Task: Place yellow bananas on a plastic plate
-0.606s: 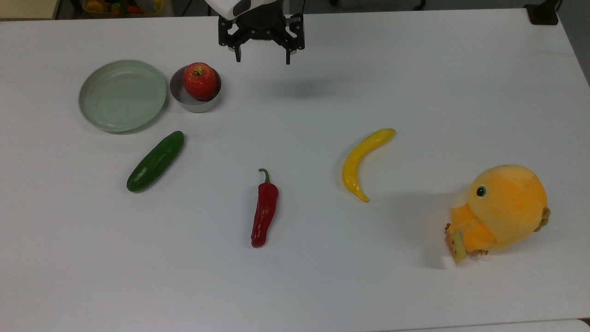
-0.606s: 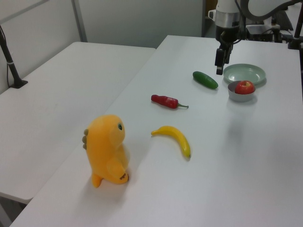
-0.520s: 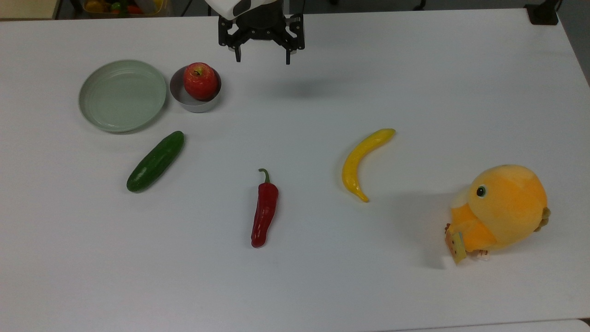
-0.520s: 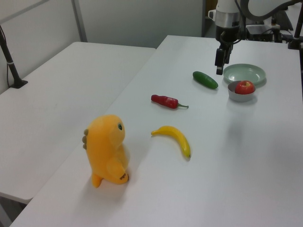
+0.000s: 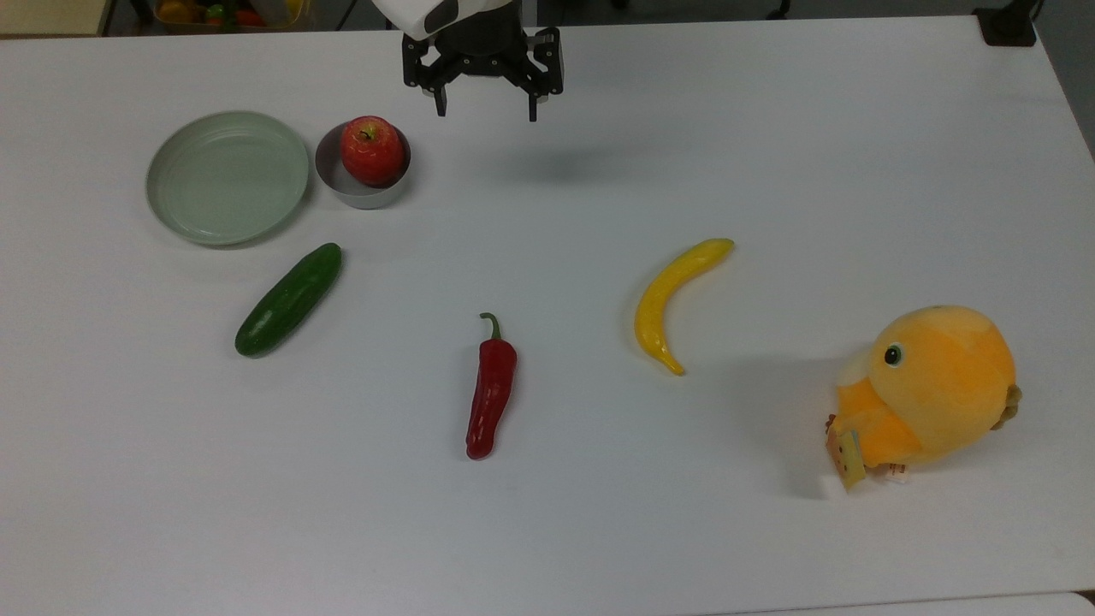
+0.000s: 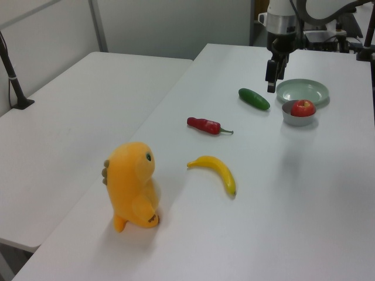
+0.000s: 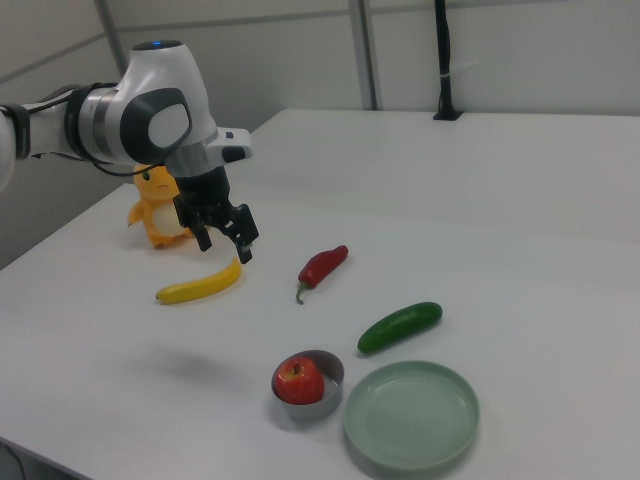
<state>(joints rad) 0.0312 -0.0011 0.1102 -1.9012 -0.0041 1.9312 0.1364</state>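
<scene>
Gripper (image 5: 483, 113) hangs spread and empty above the table's far edge in the top view — grab not started. Banana (image 5: 671, 300) lies mid-table, well apart from the plate (image 5: 227, 176). Next move, I'd guess — travel over and descend on it.

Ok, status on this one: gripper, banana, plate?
Gripper open, empty, above table. Curved yellow banana untouched on white table. Round pale-green plastic plate empty. Nothing blocking.

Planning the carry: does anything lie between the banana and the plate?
Yes. In the top view, the bowl holding the apple sits against the plate's right edge, roughly on the straight line from the banana. The cucumber lies just below that line.
</scene>
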